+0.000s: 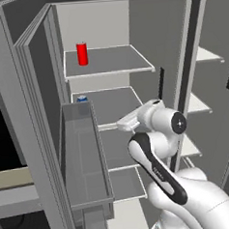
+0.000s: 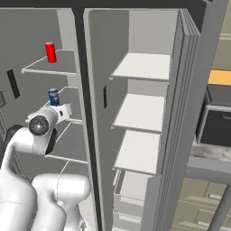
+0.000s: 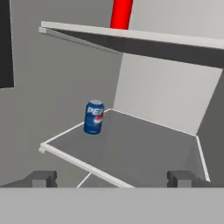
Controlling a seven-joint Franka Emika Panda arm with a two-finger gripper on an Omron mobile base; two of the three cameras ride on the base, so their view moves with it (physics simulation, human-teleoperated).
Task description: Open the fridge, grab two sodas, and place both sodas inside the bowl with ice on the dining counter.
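The fridge (image 1: pixel 172 40) stands with both doors swung open. A red soda (image 1: pixel 82 54) stands upright on the top shelf, also the red soda (image 2: pixel 50 52) and, cut by the frame top, the red soda (image 3: pixel 121 14). On the shelf below, near its left front corner, stands a blue soda (image 1: pixel 82 98), the blue soda (image 2: pixel 54 97) and the blue soda (image 3: pixel 94 117). My gripper (image 3: pixel 112 179) is open and empty, level with that lower shelf's front edge, short of the blue can and a little to its right. The bowl with ice and the dining counter are out of view.
The left door (image 1: pixel 38 97) carries a long bin (image 1: pixel 85 157) close beside my arm. A dark centre post (image 2: pixel 83 113) separates the right compartment's pale shelves (image 2: pixel 140 108). A beige cabinet with a dark oven (image 2: pixel 219 124) stands at the far right.
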